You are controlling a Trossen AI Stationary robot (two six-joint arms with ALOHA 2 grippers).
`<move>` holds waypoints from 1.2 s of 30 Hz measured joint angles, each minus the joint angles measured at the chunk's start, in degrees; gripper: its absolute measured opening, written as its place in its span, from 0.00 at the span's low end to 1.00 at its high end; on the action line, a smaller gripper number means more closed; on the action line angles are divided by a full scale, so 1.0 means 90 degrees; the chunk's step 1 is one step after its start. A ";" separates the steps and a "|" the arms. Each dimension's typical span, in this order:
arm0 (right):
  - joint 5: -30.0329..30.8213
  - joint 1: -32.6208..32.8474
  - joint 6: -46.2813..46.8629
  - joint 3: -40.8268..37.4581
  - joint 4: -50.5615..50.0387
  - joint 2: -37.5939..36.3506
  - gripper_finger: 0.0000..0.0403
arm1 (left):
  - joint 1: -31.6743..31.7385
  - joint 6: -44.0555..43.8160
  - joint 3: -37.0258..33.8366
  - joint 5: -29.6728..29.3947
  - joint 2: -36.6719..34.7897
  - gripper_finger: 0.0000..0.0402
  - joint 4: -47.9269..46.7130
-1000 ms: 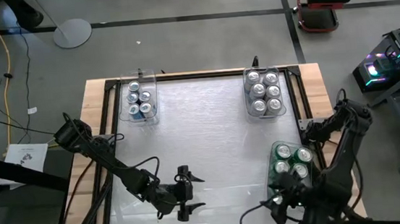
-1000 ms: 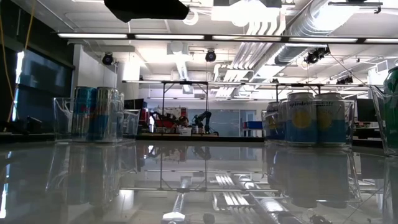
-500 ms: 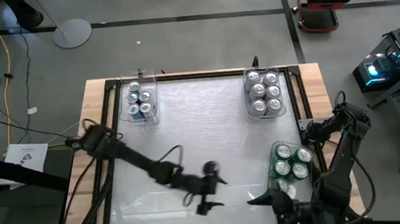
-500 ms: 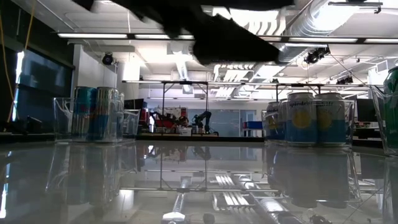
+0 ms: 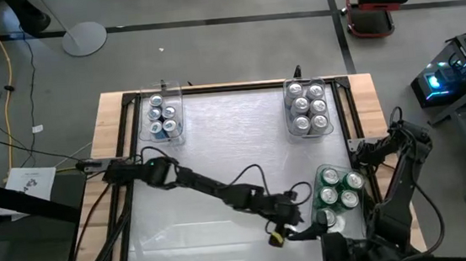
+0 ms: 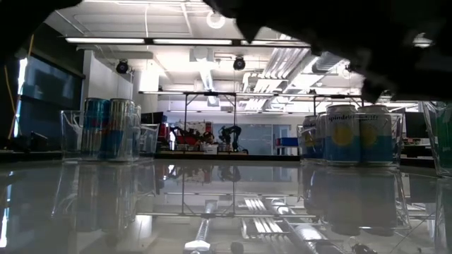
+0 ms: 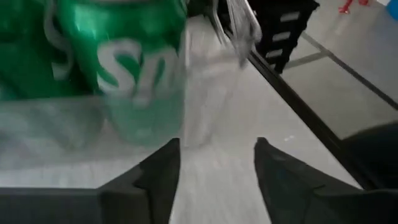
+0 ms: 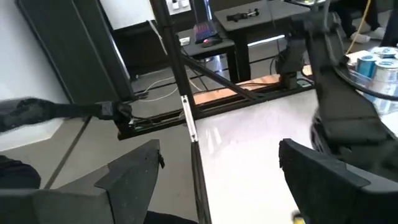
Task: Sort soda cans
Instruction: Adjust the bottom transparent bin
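- Looking down from above, I see my left gripper (image 5: pixel 282 224) stretched far across the table (image 5: pixel 218 149), right next to the bin of green cans (image 5: pixel 338 190).
- Its fingers (image 7: pixel 158 171) are apart, with a gap between them, and I see nothing held in that gap.
- In the left wrist view, a green can (image 7: pixel 134 68) stands just past the fingers, behind the clear wall of its bin. I cannot tell if the fingers touch the bin.
- My right gripper (image 8: pixel 217 180) waits at the table's near edge, just past the green-can bin. Its fingers are apart and hold nothing.
- The green-can bin holds about five cans, standing up with silver tops.
- A second clear bin (image 5: pixel 309 107), past the green-can bin at the far edge, holds six cans. In the low view these cans (image 6: pixel 353 134) are light blue with a yellow circle.
- A third clear bin (image 5: pixel 164 115), far across the table from the green-can bin, holds about five cans. In the low view they (image 6: pixel 106 128) look tall and blue.
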 joint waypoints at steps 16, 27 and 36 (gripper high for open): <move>-0.0138 0.0193 -0.0254 0.0090 -0.0084 -0.0002 0.78 | 0.0177 -0.0716 0.1556 0.0356 0.1309 0.26 0.1166; 0.0152 0.0220 -0.0276 0.0086 -0.0202 -0.0005 0.78 | 0.0330 -0.0708 0.1559 0.0307 0.1331 0.22 0.1752; 0.0388 0.0246 -0.0239 0.0083 -0.0431 0.0016 0.78 | 0.0220 -0.0329 0.1572 -0.0166 0.0523 0.22 -0.0779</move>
